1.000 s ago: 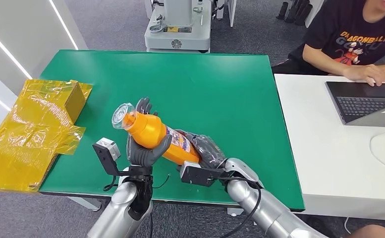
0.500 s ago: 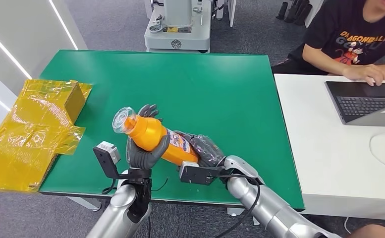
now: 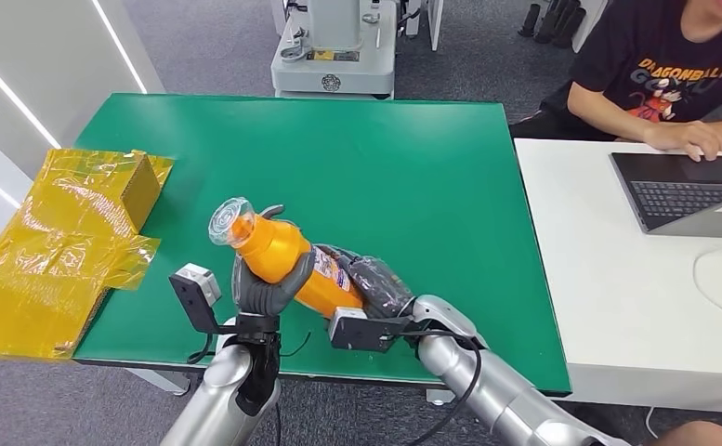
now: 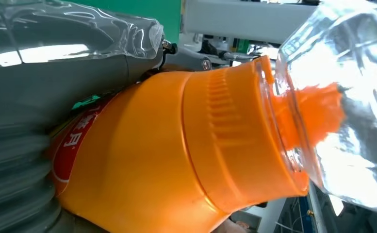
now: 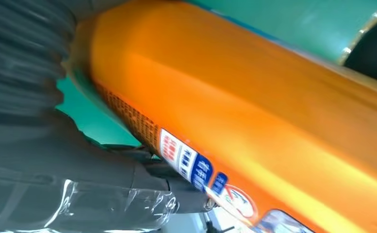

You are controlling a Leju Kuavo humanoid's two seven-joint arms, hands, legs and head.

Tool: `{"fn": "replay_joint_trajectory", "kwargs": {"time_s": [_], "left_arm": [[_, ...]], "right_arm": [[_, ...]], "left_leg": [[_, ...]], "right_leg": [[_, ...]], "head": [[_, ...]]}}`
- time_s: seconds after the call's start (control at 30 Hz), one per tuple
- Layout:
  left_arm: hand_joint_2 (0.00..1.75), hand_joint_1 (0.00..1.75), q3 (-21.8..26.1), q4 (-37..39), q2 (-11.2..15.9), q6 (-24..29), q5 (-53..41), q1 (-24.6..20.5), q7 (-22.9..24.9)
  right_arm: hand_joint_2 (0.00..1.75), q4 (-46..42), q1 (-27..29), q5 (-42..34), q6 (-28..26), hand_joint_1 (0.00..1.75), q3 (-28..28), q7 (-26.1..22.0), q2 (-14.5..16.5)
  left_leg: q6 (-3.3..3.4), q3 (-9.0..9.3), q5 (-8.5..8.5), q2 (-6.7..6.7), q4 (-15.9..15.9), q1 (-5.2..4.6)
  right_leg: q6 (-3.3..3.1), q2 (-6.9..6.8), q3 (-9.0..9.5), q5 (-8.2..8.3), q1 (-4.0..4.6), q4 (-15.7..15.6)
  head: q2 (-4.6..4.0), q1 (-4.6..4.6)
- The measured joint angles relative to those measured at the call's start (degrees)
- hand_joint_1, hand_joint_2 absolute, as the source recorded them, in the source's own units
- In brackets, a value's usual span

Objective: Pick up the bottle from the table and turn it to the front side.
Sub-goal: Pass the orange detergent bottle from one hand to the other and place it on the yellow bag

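Over at the left a crumpled yellow wrapping (image 3: 59, 242) is lying half on the green table (image 3: 413, 167), doing nothing for the job. Next comes the left hand (image 3: 266, 279), which is cupping the orange bottle (image 3: 287, 260) just below its shoulder, thumb across the near side and fingers wrapped behind; the clear cap (image 3: 227, 218) is pointing up and away to the left. The bottle is being held tilted, clear of the tabletop, above the near edge. To the right of that the right hand (image 3: 375, 283) is letting go of the bottle's lower end, fingers opening.

With 2 hands on it, I'd judge the handover from the right hand to the left is underway. To turn the bottle well, 1 hand should be loosening while the other is rolling the body about its long axis, so the bottle isn't twisted against both grips or slipping out; the body looks smooth and likely slick.

The label is showing in the left wrist view as white characters on red (image 4: 74, 141), too cropped to read. In the right wrist view, fine print and small blue-and-white panels (image 5: 191, 162) are blurred. Far right, a seated person (image 3: 659, 65) is wearing a shirt reading "DRAGONBALL".
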Motion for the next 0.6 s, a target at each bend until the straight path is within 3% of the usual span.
{"fn": "replay_joint_trajectory", "kwargs": {"time_s": [0.17, 0.33, 0.43, 0.6], "left_arm": [[1.75, 1.75, 0.34, -0.15, -0.23, 0.3, -0.53, -0.79, -0.78], [1.75, 1.75, 0.34, -0.13, -0.29, 0.69, -0.69, -0.98, -0.54], [1.75, 1.75, 0.32, -0.11, -0.31, 1.1, -0.74, -1.06, -0.63], [1.75, 1.75, 0.31, -0.11, -0.27, 1.94, -1.91, -1.07, -0.68]], "right_arm": [[1.75, -4.83, 4.02, -8.22, -15.14, 0.0, -2.87, -7.06, 1.03], [1.75, -16.07, 9.51, -20.71, -26.95, 0.0, -6.65, -8.29, 1.32], [1.75, -21.91, 12.58, -23.59, -29.83, 0.0, -7.84, -8.29, 1.33], [1.75, -31.5, 19.12, -21.99, -32.15, 0.0, -10.67, -8.32, 2.18]], "left_leg": [[0.0, -0.02, 0.0, -0.04, 0.0, 0.0], [0.0, -0.04, -0.01, -0.05, -0.01, -0.01], [0.0, -0.03, -0.02, 0.0, -0.01, -0.01], [0.0, -0.06, -0.02, -0.06, -0.02, 0.0]], "right_leg": [[0.0, -0.03, 0.0, 0.0, 0.0, 0.0], [0.02, -0.04, -0.03, -0.03, -0.01, -0.02], [0.02, 0.01, -0.04, -0.03, -0.01, -0.03], [0.02, -0.06, -0.05, -0.04, 0.0, -0.02]], "head": [[0.0, -0.01], [0.0, 0.0], [0.0, -0.01], [0.0, 0.0]]}}
